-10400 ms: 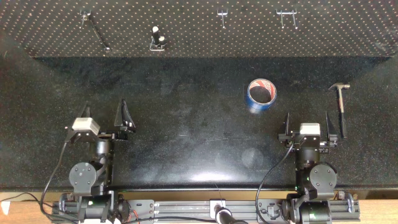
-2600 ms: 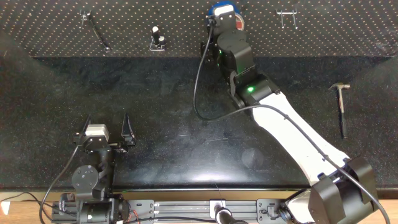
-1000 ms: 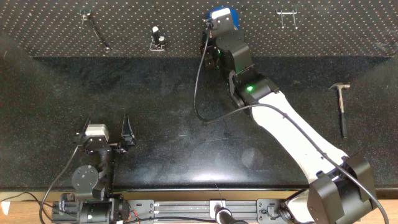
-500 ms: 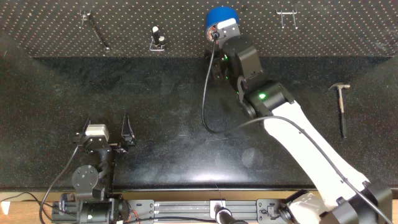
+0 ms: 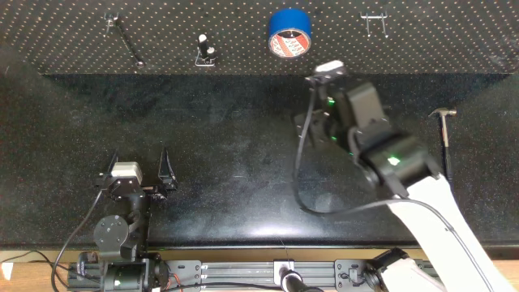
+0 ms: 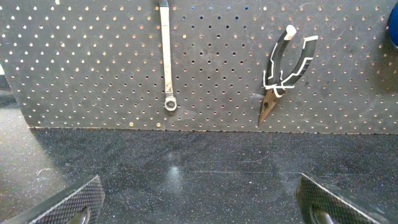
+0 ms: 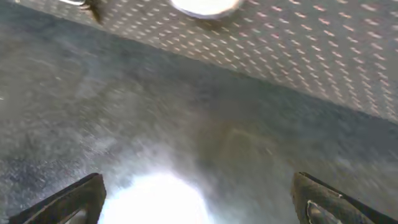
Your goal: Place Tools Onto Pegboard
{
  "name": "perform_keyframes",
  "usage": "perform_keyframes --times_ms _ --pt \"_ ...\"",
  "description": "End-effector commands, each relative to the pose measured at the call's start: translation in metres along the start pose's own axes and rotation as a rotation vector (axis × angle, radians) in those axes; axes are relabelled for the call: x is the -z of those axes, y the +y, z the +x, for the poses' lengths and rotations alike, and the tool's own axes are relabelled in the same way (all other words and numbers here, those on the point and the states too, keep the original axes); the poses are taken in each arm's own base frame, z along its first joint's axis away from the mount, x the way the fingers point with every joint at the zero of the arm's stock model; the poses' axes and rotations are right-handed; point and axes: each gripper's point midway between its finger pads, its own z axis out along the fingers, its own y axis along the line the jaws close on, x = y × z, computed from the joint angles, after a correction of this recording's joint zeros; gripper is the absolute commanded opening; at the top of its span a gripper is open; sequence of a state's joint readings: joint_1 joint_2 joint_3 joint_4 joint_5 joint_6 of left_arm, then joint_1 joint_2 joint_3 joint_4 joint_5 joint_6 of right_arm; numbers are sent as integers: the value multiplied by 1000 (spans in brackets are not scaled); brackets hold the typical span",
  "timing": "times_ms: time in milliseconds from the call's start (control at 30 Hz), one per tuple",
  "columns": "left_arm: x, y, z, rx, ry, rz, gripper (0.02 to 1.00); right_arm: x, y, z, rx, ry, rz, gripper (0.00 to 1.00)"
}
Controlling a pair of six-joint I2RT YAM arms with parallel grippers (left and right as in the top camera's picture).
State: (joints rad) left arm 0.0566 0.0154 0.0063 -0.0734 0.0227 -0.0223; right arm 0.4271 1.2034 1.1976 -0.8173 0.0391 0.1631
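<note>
A blue tape roll [image 5: 289, 35] hangs on the pegboard [image 5: 454, 40], and its edge [image 6: 393, 25] shows in the left wrist view. A wrench [image 5: 123, 38] [image 6: 166, 56] and pliers [image 5: 206, 50] [image 6: 283, 68] hang further left. The hammer [image 5: 444, 142] lies on the table at the right. My right gripper [image 5: 316, 122] [image 7: 199, 205] is open and empty, above the table just below and right of the tape. My left gripper [image 5: 139, 158] [image 6: 199, 205] stands open near its base, facing the pegboard.
A bare double hook [image 5: 373, 22] sticks out of the pegboard right of the tape. The black tabletop [image 5: 227, 138] stretches between the arms and the board. The right arm crosses the table's right half, close to the hammer.
The right arm lifted the tape roll from the table, hung it on the pegboard hook, let go and drew back toward the right. The left arm barely shifted.
</note>
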Motion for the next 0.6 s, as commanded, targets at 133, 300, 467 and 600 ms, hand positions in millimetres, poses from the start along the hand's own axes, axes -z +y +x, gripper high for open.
perform_keyframes --times_ms 133,300,467,600 --pt "1 2 0 -16 -2 -13 996 30 -57 22 -107 42 30 980" --pt "1 2 0 -16 -3 -13 993 35 -83 46 -150 126 86 980" --pt "1 2 0 -16 -2 -13 996 39 -103 52 -178 134 130 980" --pt "1 2 0 -16 -2 -13 996 43 -115 58 -195 150 155 982"
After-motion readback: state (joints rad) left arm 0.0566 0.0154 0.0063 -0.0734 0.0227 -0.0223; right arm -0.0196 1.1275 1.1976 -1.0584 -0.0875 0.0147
